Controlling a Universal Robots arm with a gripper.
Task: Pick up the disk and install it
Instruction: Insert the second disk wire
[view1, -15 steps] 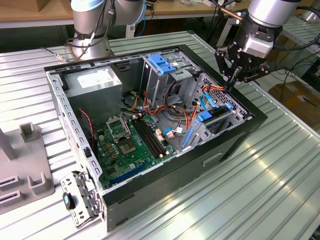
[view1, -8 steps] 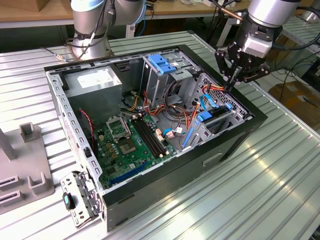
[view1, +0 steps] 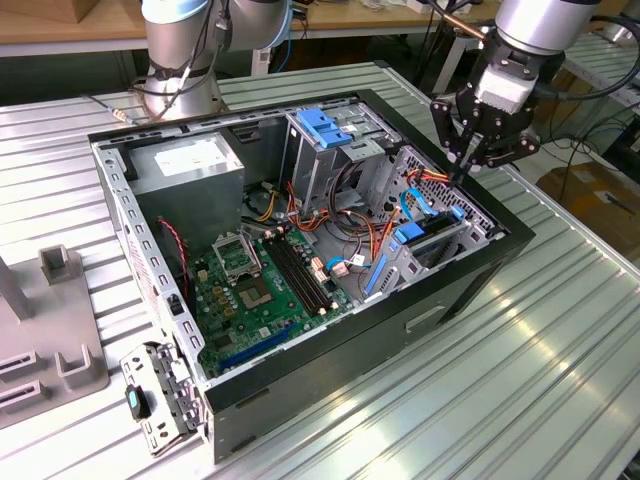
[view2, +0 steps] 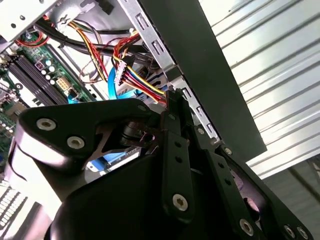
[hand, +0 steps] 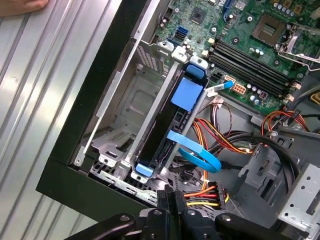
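The disk stands on edge in a slot of the metal drive cage at the front corner of the open computer case. Its blue rail tabs show at both ends. In the exterior view the disk sits low in the case, toward the exterior view's right. My gripper hangs just above that corner, its fingers closed, most likely on the coloured cables. Both wrist views look down past the closed fingertips onto the coloured cables beside the cage. My gripper hovers apart from the disk.
Inside the case lie a green motherboard, a grey power-supply box and an upper bay with blue latches. A light blue data cable loops beside the disk. A grey fixture stands at the exterior view's left. A person's hand rests on the ribbed table.
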